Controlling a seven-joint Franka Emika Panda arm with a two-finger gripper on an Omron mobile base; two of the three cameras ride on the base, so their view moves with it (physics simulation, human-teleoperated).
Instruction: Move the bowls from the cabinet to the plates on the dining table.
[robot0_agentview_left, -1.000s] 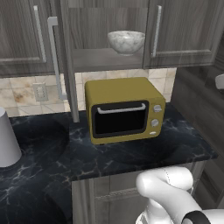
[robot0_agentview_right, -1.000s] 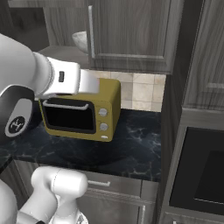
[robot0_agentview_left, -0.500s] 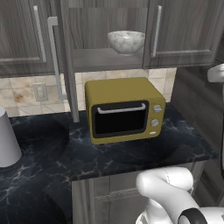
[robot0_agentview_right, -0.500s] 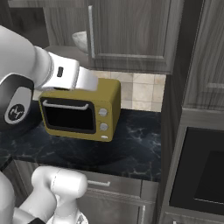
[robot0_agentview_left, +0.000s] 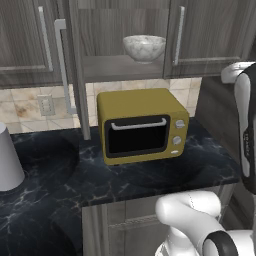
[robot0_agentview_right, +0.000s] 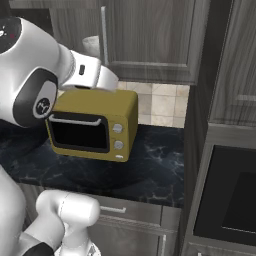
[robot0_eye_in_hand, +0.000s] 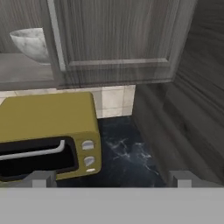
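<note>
Arm nearer; bowl upper-left of claw

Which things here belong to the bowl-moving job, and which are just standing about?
Job:
- marbled bowl, on the shelf
- cabinet, one door open
- gripper, open

Standing about:
- yellow toaster oven
- white container
- wall outlet

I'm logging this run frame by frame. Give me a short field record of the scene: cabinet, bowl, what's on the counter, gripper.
cabinet: left door swung open, shelf exposed
bowl: grey-white marbled, upright on the cabinet shelf, untouched
toaster oven: mustard yellow, door shut, on the black marble counter below the shelf
gripper: jaws open, holding nothing, facing the shut right door, bowl off to its upper left in the hand view
task state: bowl not yet grasped
</note>
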